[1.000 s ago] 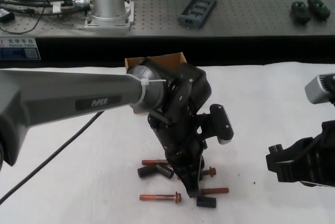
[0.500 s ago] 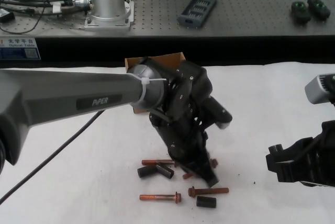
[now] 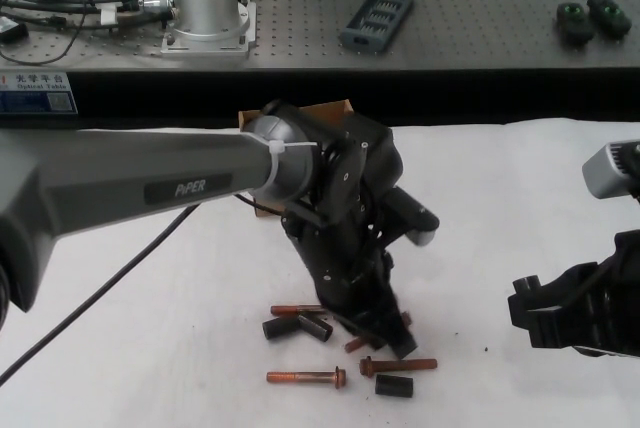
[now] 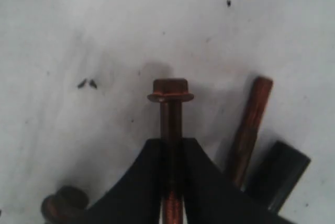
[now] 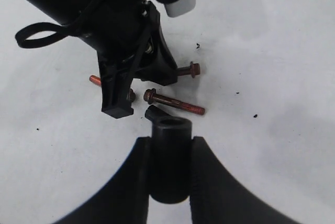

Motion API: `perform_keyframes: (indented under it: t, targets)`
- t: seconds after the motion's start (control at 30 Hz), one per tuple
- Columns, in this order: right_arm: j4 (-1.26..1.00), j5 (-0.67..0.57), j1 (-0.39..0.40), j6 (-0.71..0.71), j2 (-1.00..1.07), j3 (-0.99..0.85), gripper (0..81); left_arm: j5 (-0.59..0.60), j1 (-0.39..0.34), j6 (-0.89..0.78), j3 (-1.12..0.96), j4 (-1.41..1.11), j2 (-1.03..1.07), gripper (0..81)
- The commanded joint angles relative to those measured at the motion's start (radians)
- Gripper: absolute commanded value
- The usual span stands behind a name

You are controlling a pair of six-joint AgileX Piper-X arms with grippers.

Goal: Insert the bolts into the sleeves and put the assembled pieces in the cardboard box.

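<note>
My left gripper (image 4: 171, 145) is shut on a copper bolt (image 4: 170, 92), whose head sticks out past the fingertips just above the white cloth. In the high view this gripper (image 3: 383, 331) points down among the loose parts. My right gripper (image 5: 170, 141) is shut on a black sleeve (image 5: 170, 166), open end facing forward, and sits at the right edge of the bench (image 3: 565, 313). The cardboard box (image 3: 318, 113) stands behind the left arm, mostly hidden by it.
Loose on the cloth lie a copper bolt (image 3: 305, 378), another bolt (image 3: 400, 364), a third bolt (image 3: 292, 309), two black sleeves (image 3: 297, 327) side by side and a single sleeve (image 3: 394, 385). A black cable (image 3: 110, 293) trails across the cloth at the left.
The left wrist has turned and its fingers have shifted a little up and right with the bolt, uncovering the head of the bolt lying below. The right arm has not moved.
</note>
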Motion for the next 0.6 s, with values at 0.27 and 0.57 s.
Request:
perform_keyframes:
  t: [0.27,0.57]
  targets:
    - [-0.010,-0.014,0.002,-0.001,-0.013,-0.003,7.0,-0.075,0.009,0.069,-0.012,0.045,0.002,8.6]
    - [-0.026,-0.014,0.002,-0.001,-0.013,0.004,7.0,-0.052,0.003,0.082,-0.012,0.008,0.002,33.7]
